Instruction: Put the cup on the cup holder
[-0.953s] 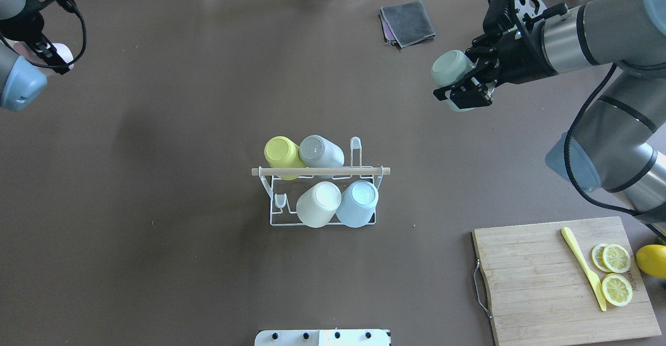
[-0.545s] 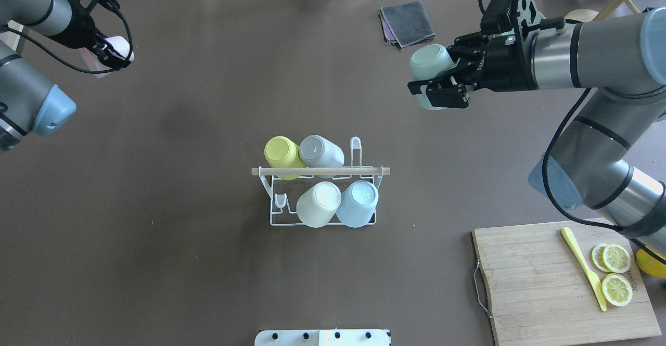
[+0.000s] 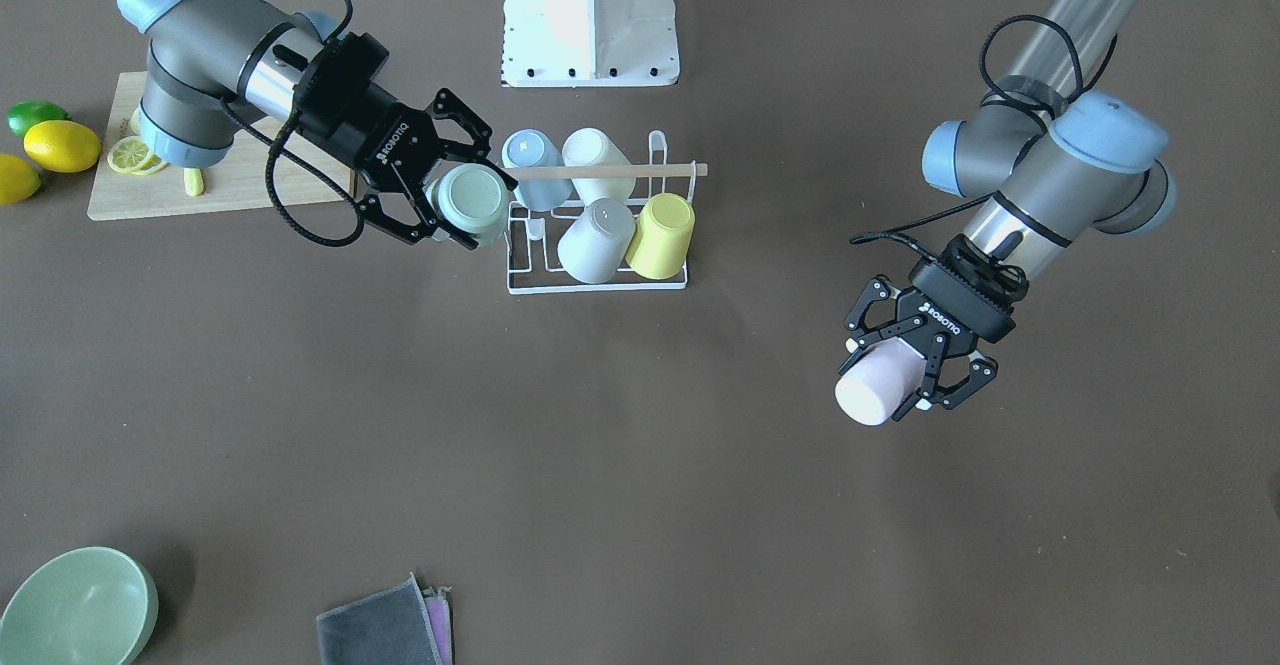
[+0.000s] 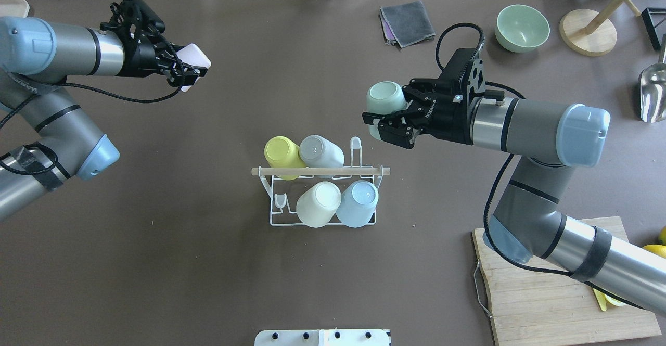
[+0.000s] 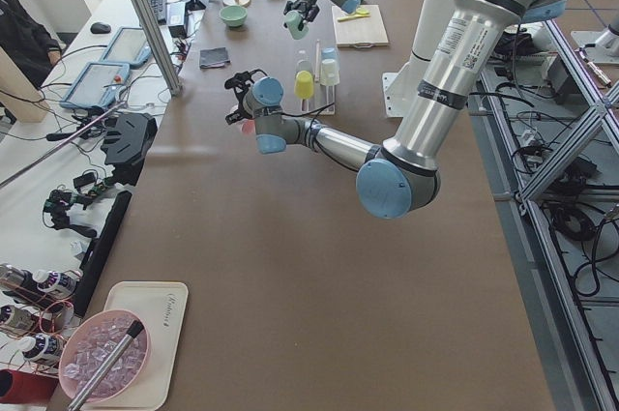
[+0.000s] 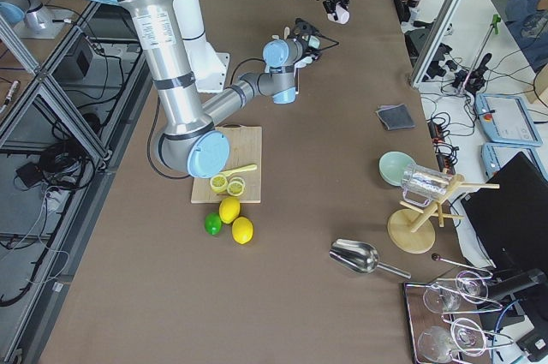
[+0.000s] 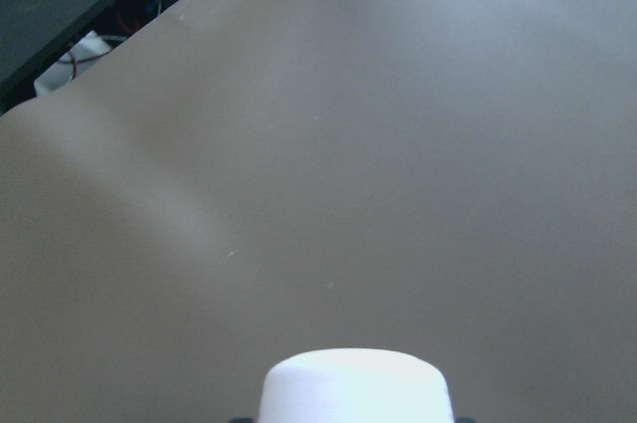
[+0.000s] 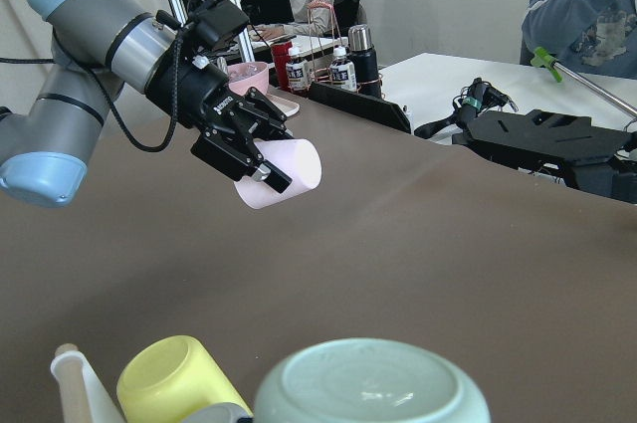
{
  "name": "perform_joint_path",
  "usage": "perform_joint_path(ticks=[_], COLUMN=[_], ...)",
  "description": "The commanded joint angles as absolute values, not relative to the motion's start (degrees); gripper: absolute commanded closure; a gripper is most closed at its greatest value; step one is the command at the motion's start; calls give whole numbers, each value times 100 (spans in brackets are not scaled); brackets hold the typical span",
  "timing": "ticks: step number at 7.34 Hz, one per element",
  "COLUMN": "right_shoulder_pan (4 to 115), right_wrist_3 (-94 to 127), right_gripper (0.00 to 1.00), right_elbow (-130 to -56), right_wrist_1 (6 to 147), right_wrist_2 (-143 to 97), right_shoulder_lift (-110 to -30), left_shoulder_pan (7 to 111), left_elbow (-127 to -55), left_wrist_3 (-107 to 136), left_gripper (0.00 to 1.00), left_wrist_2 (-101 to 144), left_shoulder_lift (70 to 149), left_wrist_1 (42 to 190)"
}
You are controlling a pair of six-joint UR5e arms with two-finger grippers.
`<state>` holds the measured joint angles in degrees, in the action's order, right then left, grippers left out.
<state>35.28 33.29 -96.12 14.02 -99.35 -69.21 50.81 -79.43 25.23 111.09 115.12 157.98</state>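
- Carrying the pale green cup [image 4: 384,101], the right claw [image 4: 387,117] pinches it across the body. The cup is clear of the table [image 4: 156,257], near one o'clock of the cup holder [image 4: 322,171] in the overhead view.
- The left claw [image 4: 184,70] pinches a pink cup [image 4: 195,57], well apart at ten o'clock of the holder.
- On the holder, the yellow cup [image 4: 281,153], grey cup [image 4: 320,151], cream cup [image 4: 318,203] and blue cup [image 4: 359,200] occupy four prongs.
- One free prong [image 4: 355,145] stands at the holder's one o'clock corner, and a second free prong [image 4: 280,200] at eight o'clock.
- Judgement: the step in hand is the green cup's approach to the nearer free prong.
- Recommendation: turn the mouth downward and centre it over the prong tip. Descend straight, clear of the grey cup beside it, and let go only once the cup is seated.
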Motion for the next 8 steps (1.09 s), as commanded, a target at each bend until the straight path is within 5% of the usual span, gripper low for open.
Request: perform_joint_path(ticks=[1, 8], right_shoulder_pan=[3419, 3305], right_wrist_3=[3349, 3349], right_gripper=[100, 100], right_elbow=[-9484, -9510], right_wrist_1=[1380, 1415], right_wrist_2=[-9826, -9826], right_shoulder_lift=[-6707, -6653], left_shoulder_pan=[5001, 2499], left_elbow=[-8024, -10324], left_wrist_3=[3144, 3411], left_gripper=[100, 100], left_wrist_2=[10942, 7747], left_shoulder_lift=[11584, 10988], left_wrist_1=[17029, 17182])
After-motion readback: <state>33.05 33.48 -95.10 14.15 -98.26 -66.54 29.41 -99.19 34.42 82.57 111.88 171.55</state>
